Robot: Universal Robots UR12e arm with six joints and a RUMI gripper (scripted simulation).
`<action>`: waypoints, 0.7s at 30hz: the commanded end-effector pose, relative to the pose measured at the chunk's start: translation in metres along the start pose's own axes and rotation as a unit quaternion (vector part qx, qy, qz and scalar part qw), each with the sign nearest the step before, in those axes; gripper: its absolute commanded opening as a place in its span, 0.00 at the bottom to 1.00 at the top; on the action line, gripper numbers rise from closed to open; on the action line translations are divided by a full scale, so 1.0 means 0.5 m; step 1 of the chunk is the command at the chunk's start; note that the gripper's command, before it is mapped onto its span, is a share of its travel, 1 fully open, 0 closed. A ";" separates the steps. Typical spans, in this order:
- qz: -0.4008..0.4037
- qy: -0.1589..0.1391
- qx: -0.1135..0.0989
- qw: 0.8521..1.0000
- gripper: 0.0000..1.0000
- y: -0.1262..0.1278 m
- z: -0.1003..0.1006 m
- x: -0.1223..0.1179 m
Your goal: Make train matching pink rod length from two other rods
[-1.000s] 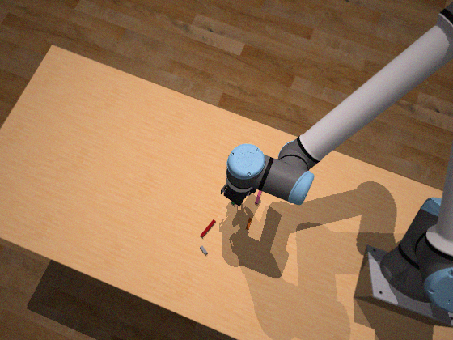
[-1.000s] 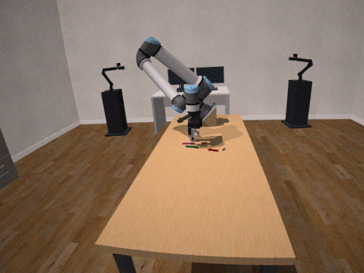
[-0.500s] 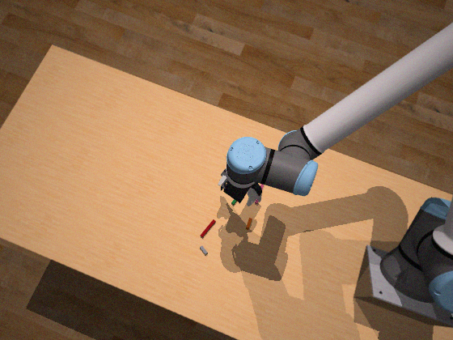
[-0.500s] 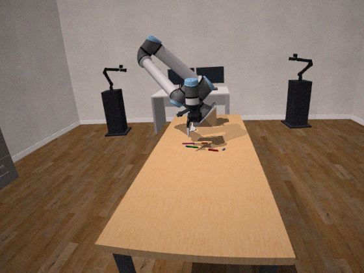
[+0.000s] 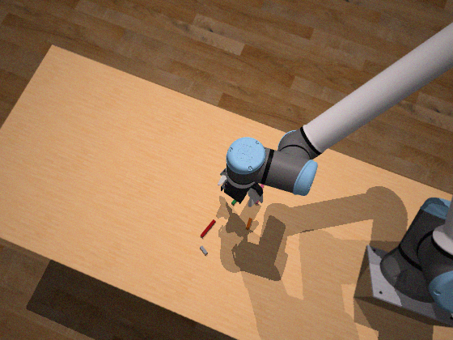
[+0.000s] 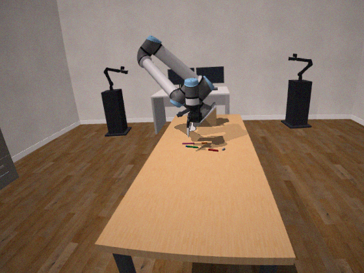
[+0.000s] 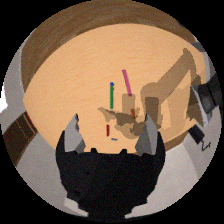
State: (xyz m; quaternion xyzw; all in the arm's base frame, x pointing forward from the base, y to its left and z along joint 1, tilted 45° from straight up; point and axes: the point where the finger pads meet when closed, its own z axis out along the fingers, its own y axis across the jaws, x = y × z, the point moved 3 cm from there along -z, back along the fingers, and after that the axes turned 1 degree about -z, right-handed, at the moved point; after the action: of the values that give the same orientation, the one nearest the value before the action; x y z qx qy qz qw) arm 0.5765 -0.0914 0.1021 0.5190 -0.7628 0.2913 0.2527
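If needing another nudge, take the long green rod (image 5: 234,202) (image 6: 192,147) (image 7: 111,98) across its middle: probably light, stiff, slippery on flat sides, hardly fragile. Likewise the tiny blue rod (image 6: 186,146) (image 7: 112,84), but easily knocked askew. Now to placement: wide open and holding nothing, the gripper (image 5: 239,192) (image 6: 190,132) (image 7: 111,114), raised over the table. Below it, green; at green's far end in the wrist view, blue, touching or nearly.

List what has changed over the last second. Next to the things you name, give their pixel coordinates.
The gripper (image 5: 238,192) (image 6: 190,131) (image 7: 111,114) has risen a little, open. No rod has visibly moved: the red rod (image 5: 208,228) (image 6: 213,150) (image 7: 108,130), grey rod (image 5: 204,250) (image 6: 223,149) (image 7: 114,139) and orange rod (image 5: 249,223) (image 6: 204,143) (image 7: 133,113) lie as they did.
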 end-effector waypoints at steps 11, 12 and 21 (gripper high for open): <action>0.002 -0.001 0.002 1.000 1.00 -0.007 -0.028 0.000; 0.002 -0.001 0.002 1.000 1.00 -0.007 -0.035 0.000; 0.002 -0.001 0.002 1.000 1.00 -0.006 -0.109 0.000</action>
State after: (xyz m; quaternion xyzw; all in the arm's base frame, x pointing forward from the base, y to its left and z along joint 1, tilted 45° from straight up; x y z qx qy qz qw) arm 0.5795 -0.0701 0.1229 0.5203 -0.7621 0.2929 0.2503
